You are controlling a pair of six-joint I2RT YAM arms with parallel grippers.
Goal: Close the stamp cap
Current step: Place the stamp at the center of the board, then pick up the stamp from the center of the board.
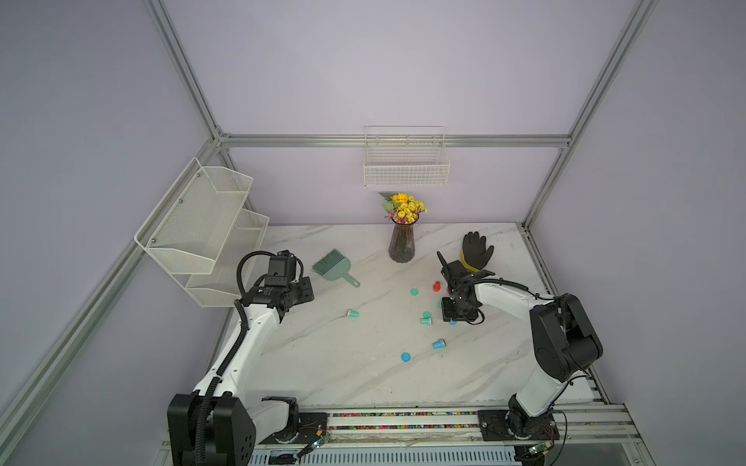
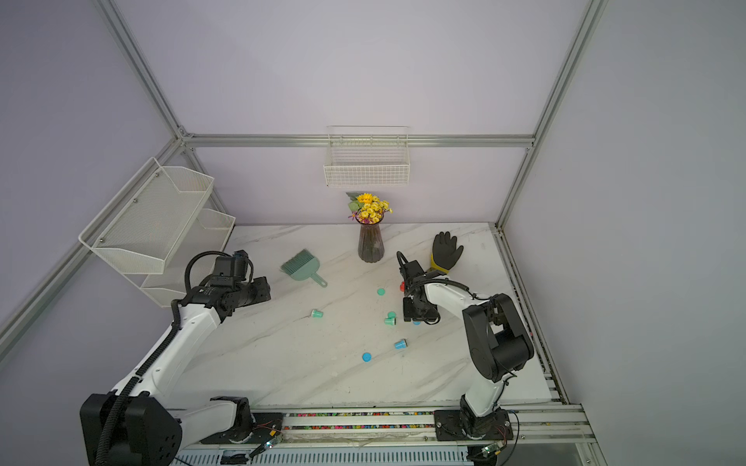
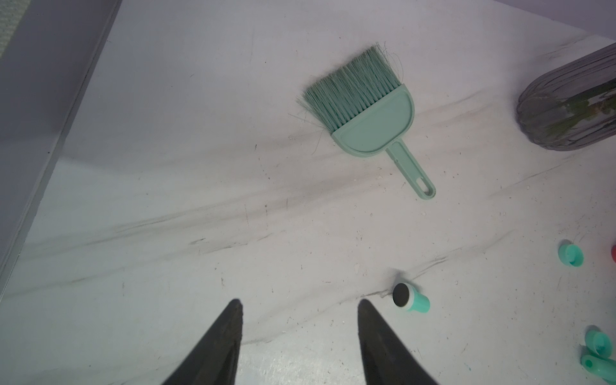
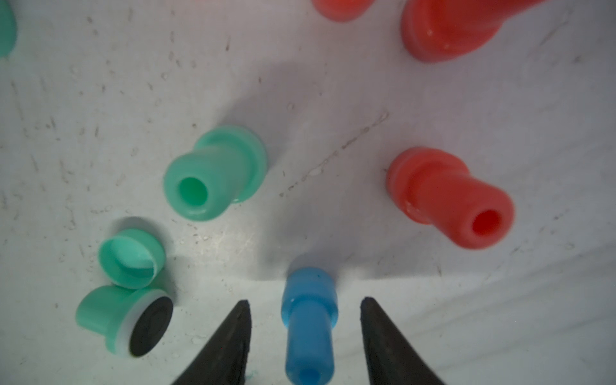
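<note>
A blue stamp [image 4: 308, 320] stands upright on the marble table, its wide end down. My right gripper [image 4: 305, 301] points down over it and is open, one finger on each side with a gap to the stamp. An uncapped green stamp [image 4: 123, 320] lies nearby, black pad showing, with a loose green cap [image 4: 131, 258] beside it. Another blue stamp [image 1: 439, 344] lies on its side, a blue cap [image 1: 405, 356] near it. My left gripper [image 3: 300, 303] hovers open and empty, with a third uncapped green stamp [image 3: 411, 301] lying just past one fingertip.
An upright green stamp [image 4: 213, 173] and two red stamps [image 4: 450, 196] stand close to the right gripper. A green hand brush [image 1: 334, 267], a vase of flowers [image 1: 401, 242] and a black glove [image 1: 476, 250] sit farther back. A wire rack [image 1: 202, 226] stands at the left.
</note>
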